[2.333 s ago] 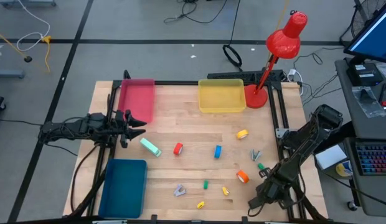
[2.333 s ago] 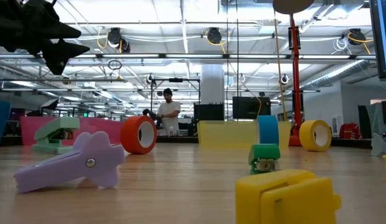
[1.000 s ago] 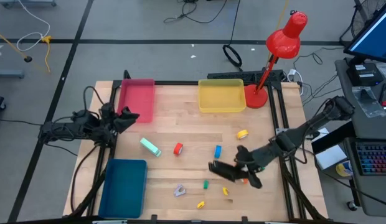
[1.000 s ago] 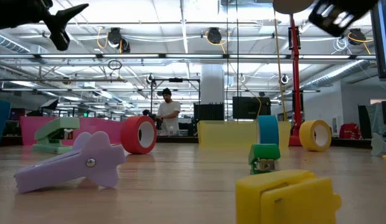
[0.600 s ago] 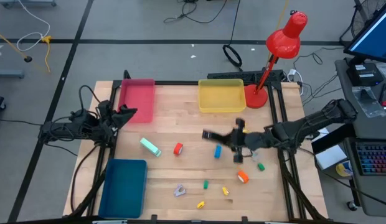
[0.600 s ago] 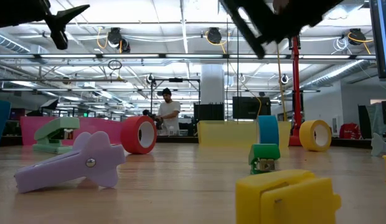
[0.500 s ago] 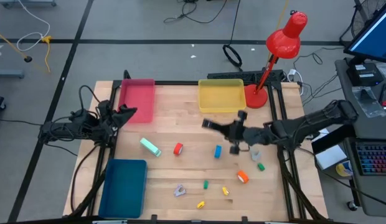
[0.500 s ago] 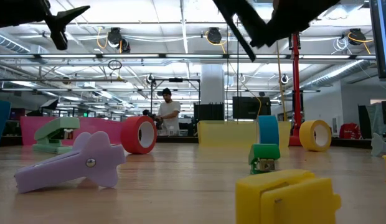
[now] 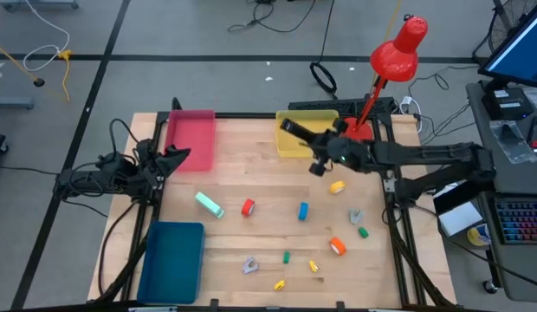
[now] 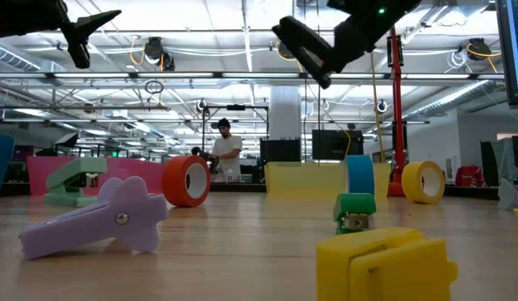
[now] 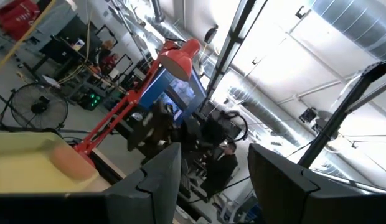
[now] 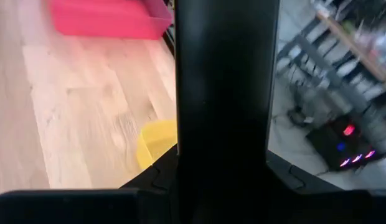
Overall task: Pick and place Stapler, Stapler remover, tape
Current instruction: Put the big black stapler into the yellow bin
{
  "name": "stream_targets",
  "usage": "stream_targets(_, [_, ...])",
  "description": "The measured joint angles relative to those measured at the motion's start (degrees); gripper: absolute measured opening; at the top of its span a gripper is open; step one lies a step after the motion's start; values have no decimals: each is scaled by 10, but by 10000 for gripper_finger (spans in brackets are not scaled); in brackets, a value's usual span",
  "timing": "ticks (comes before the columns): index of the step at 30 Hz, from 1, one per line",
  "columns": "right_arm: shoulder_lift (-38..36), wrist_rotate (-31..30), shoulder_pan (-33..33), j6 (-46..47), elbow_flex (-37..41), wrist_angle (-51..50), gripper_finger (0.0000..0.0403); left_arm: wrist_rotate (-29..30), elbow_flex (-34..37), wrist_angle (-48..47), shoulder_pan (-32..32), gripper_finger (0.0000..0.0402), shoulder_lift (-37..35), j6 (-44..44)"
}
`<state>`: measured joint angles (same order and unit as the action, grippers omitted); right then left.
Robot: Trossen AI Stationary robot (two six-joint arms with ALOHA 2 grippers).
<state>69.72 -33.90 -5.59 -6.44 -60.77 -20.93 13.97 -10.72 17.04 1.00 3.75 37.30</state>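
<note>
The right arm is reaching in from the right side of the desk [image 9: 251,173], stretched out long and almost flat. It is holding its claw [image 9: 287,127] up in the air over the yellow bin [image 9: 296,147], near the red lamp [image 9: 397,50]. The claw's two fingers are gripping a long black object between them. The left arm is waiting at the left edge of the desk, beside the pink bin [image 9: 190,139]. Its claw [image 9: 186,159] is tipping upward, and its fingers [image 11: 157,180] are sitting apart, so it is open. All four tape rolls are lying on the desk. The yellow roll [image 9: 337,186] is lying near the right arm, and the red roll [image 9: 248,207] and blue roll [image 9: 303,210] are sitting in the middle. The orange roll [image 9: 338,246] is sitting closer to the front. The green stapler [image 9: 210,204] is lying left of the red roll. The purple remover [image 9: 249,264] is lying at the front, close to the blue bin [image 9: 171,260]. A gray remover [image 9: 356,215] is lying right of the blue roll.
</note>
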Motion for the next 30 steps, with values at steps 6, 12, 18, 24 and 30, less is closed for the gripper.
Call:
stream_targets(6, [64, 12, -63, 89, -56, -65, 122, 28, 0, 0, 0, 186, 0, 1])
stream_targets(12, [121, 36, -120, 175, -85, -85, 122, 42, 0, -1, 0, 186, 0, 1])
stream_targets(18, [173, 143, -186, 291, -91, -115, 122, 42, 0, -1, 0, 186, 0, 1])
stream_targets(24, [207, 175, -234, 317, -90, -161, 122, 42, 0, -3, 0, 186, 0, 1])
stream_targets(30, [212, 176, -253, 298, -90, -181, 122, 42, 0, -5, 0, 186, 0, 0])
